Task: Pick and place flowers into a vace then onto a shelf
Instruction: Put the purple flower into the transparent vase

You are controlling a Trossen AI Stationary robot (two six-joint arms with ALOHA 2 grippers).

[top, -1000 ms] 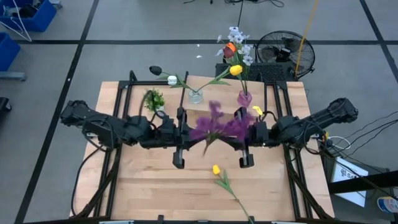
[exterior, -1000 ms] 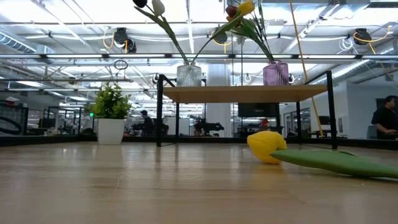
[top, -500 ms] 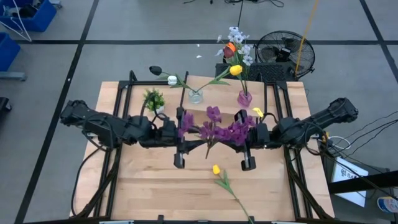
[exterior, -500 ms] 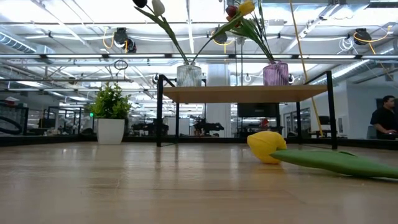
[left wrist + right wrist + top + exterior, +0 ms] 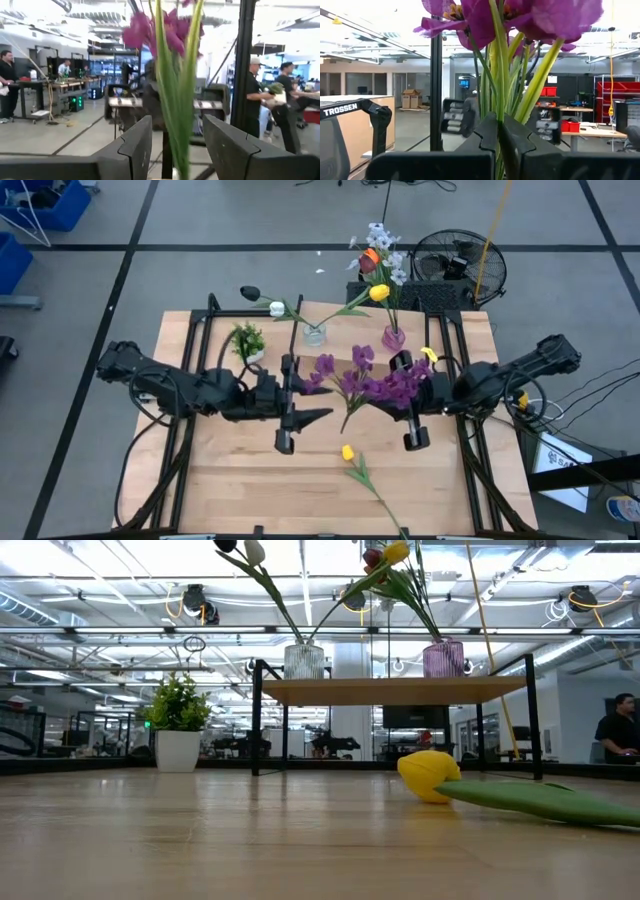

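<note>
Tabletop [image 5: 250,480] holds 1 yellow flower [image 5: 347,452]; workshop room behind.

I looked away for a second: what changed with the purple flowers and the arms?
The right gripper, shut on the purple flowers, carried them rightward; the left gripper has let go, fingers open. The yellow flower, shelf and vases stayed put.

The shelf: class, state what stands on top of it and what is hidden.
On the shelf stand a clear vase and a purple vase, each holding flowers. Its back edge stays hidden.
</note>
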